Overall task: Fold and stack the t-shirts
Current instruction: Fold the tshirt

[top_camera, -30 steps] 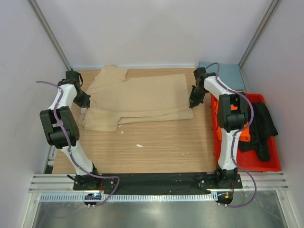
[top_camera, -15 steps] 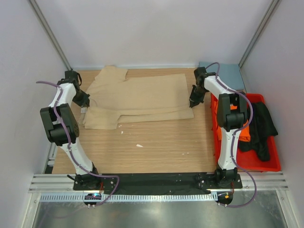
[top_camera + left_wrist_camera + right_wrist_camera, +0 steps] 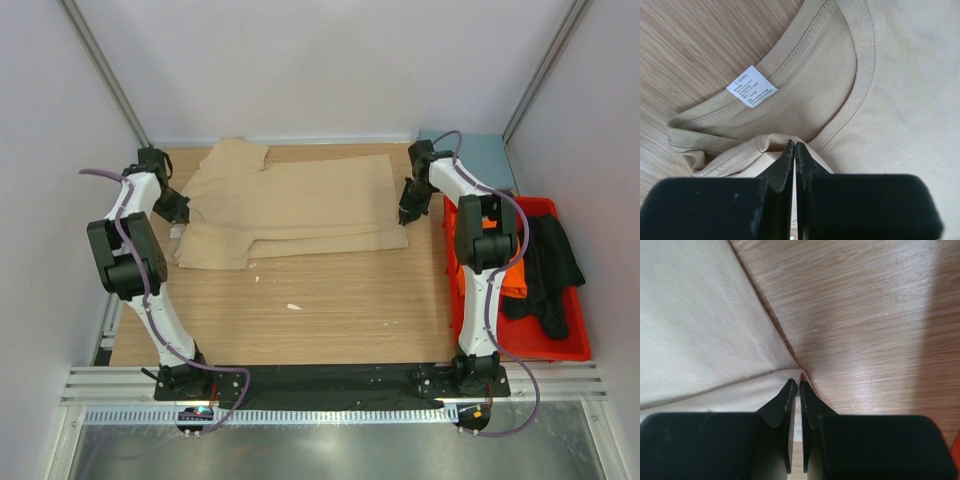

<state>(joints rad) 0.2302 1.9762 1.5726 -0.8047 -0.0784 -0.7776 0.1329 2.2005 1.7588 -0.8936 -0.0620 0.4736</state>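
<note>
A tan t-shirt point(image 3: 290, 205) lies spread across the far half of the table, its near part folded over lengthwise. My left gripper point(image 3: 176, 212) is at the shirt's left end. In the left wrist view the left gripper point(image 3: 794, 144) is shut on a raised fold of the collar point(image 3: 860, 60), just below the white label point(image 3: 751, 86). My right gripper point(image 3: 404, 217) is at the shirt's right edge. In the right wrist view the right gripper point(image 3: 795, 382) has its jaws only a slit apart, and the hem corner point(image 3: 790, 374) is bunched between the tips.
A red bin point(image 3: 572, 348) stands along the right edge with an orange t-shirt point(image 3: 512, 282) and a black t-shirt point(image 3: 552, 268) in it. A slate blue-grey t-shirt point(image 3: 487, 160) lies flat at the back right corner. Small white scraps point(image 3: 293, 306) dot the bare wood.
Both grippers have edged slightly toward the far side, still on the tan shirt's ends. The shirt itself has hardly shifted.
</note>
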